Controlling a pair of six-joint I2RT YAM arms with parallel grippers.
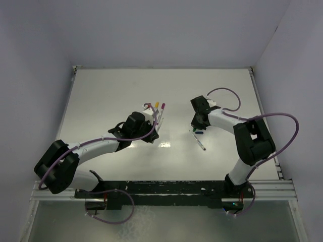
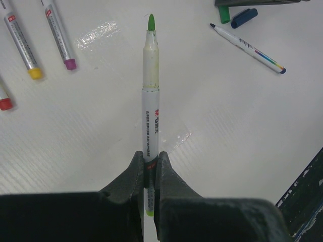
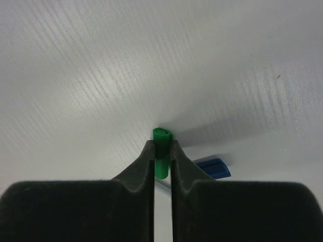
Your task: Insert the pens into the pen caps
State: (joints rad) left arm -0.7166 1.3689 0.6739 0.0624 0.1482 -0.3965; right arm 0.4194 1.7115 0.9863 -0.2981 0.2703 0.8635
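My left gripper (image 2: 150, 156) is shut on the lower barrel of a grey-white pen (image 2: 151, 91), whose bare green tip (image 2: 151, 22) points away above the table. My right gripper (image 3: 162, 143) is shut on the green cap (image 3: 161, 151), with its open end facing away, just above the table. In the top view the left gripper (image 1: 155, 126) and right gripper (image 1: 196, 125) are a short way apart. The uncapped blue pen (image 2: 247, 48) lies on the table, with the dark blue cap (image 2: 244, 17) beside it. The blue cap also shows in the right wrist view (image 3: 214, 168).
Three more pens lie side by side to the left of the held pen, with yellow (image 2: 35, 73), purple (image 2: 69, 64) and red (image 2: 5, 103) ends that look like fitted caps. The white table (image 1: 116, 91) has a raised rim. A black rail (image 1: 166, 189) runs along the near edge.
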